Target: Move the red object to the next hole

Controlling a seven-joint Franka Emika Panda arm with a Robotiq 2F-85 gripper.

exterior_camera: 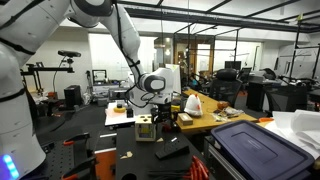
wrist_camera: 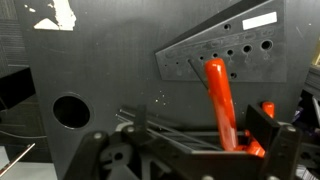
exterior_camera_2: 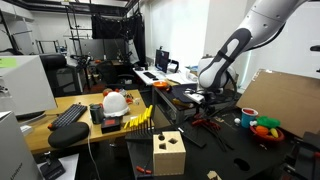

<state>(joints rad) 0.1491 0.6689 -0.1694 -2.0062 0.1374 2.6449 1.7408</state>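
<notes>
The red object [wrist_camera: 220, 100] is a hex key with a long orange-red handle. In the wrist view it stands in one of the holes of a dark grey perforated strip [wrist_camera: 235, 45] and slants down towards the camera. My gripper [wrist_camera: 188, 142] is open. Its dark fingers [wrist_camera: 281, 146] stand wide on either side of the handle's lower end, which sits closer to the right finger. Whether that finger touches the handle cannot be made out. In both exterior views the gripper [exterior_camera: 166, 103] [exterior_camera_2: 205, 95] hangs low over a black workbench; red hex key handles show just under it.
A large round hole [wrist_camera: 70, 110] is cut in the dark panel to the left. A wooden cube with holes [exterior_camera: 146, 127] [exterior_camera_2: 168, 153] stands on the bench. Also here are a blue-lidded bin [exterior_camera: 255, 145], a red bowl of fruit [exterior_camera_2: 265, 128], a keyboard [exterior_camera_2: 68, 115] and cluttered desks.
</notes>
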